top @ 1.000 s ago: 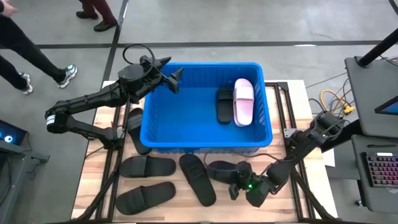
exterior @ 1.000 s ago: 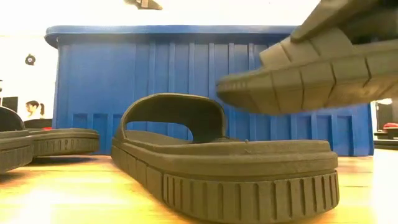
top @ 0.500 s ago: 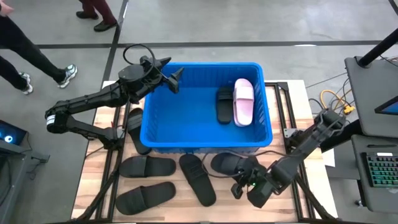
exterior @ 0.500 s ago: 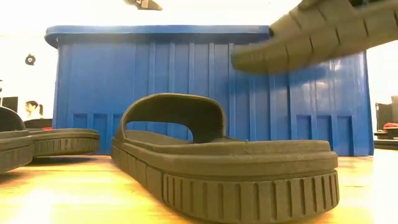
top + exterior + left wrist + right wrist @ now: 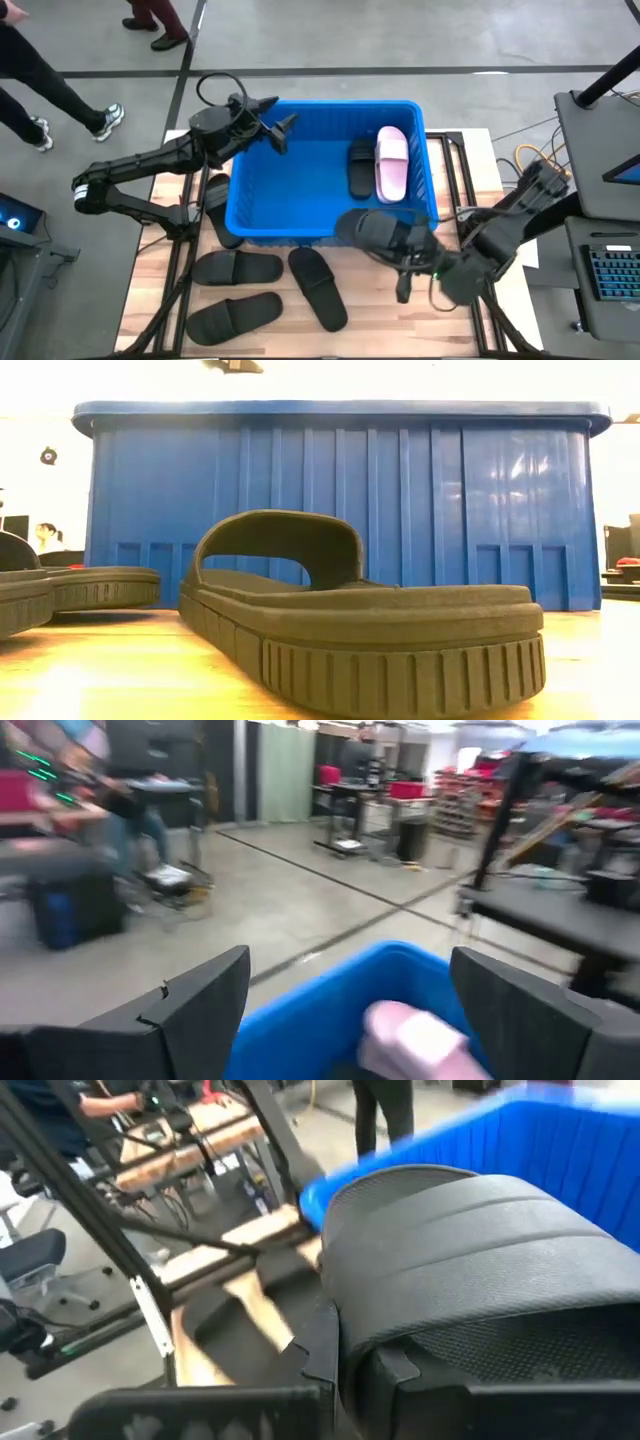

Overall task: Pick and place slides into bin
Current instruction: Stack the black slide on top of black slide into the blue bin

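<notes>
- Three matte black open-toe slides are seen lying on the pale wooden slatted table in front of the crate: one at the near left, one just behind it, and one lying slantwise beside them; the last fills the foreground of the low view.
- The right gripper is shown clamped on a fourth matte black slide, which is held off the table over the crate's near rim.
- A fifth black slide is partly hidden at the crate's left wall, beneath the left arm.
- The large bright blue ribbed plastic bin is pictured mid-table; a black slide and a pale pink slide lie side by side, touching, on its floor toward the right.
- The left gripper is held above the bin's far left corner, its fingers spread wide and gripping nothing.
- People's legs and shoes are visible on the grey floor beyond the table.
</notes>
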